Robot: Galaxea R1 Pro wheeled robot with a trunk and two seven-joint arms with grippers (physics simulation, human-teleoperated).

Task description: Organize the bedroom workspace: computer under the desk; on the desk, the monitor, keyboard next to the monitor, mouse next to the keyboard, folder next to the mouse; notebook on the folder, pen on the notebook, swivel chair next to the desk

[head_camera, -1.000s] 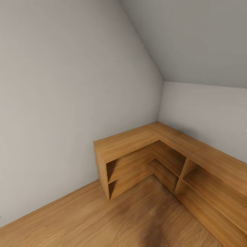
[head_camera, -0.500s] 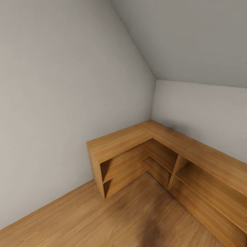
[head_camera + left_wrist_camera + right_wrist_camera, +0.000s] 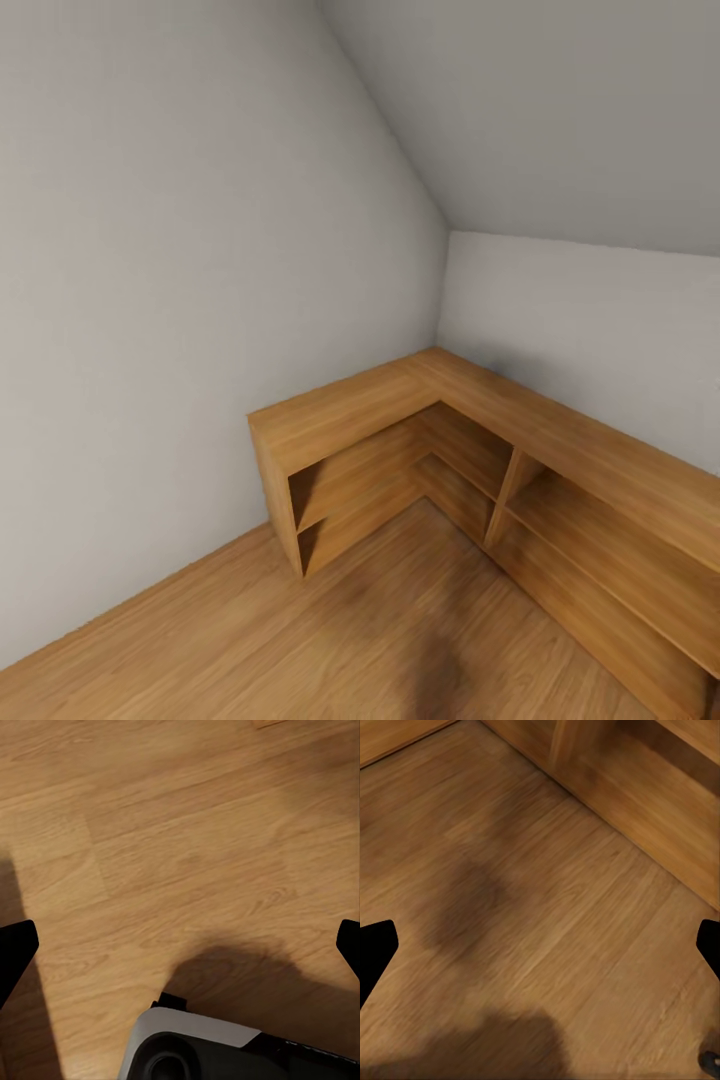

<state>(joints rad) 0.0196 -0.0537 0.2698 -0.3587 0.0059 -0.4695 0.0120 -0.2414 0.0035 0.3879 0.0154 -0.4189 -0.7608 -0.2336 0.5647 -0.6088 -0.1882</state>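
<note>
I face a corner of the bedroom with grey walls [image 3: 180, 300], a sloped ceiling [image 3: 560, 110] and a light wood floor [image 3: 300, 640]. My left gripper [image 3: 180, 949] hangs open over bare floorboards, its black fingertips [image 3: 15, 952] wide apart at the picture's edges, nothing between them. My right gripper [image 3: 540, 949] is open too, over the floor close to the foot of a wooden shelf unit, its fingertips [image 3: 373, 954] far apart and empty.
A low L-shaped wooden shelf unit [image 3: 400, 400] with open compartments fills the corner and runs along the right wall [image 3: 600, 320]. Its base board [image 3: 645, 802] is near my right gripper. My grey base [image 3: 202, 1050] shows in the left wrist view.
The whole head picture has shifted a little to the left and up, so the camera has turned slightly right. Nothing in the room itself has moved.
</note>
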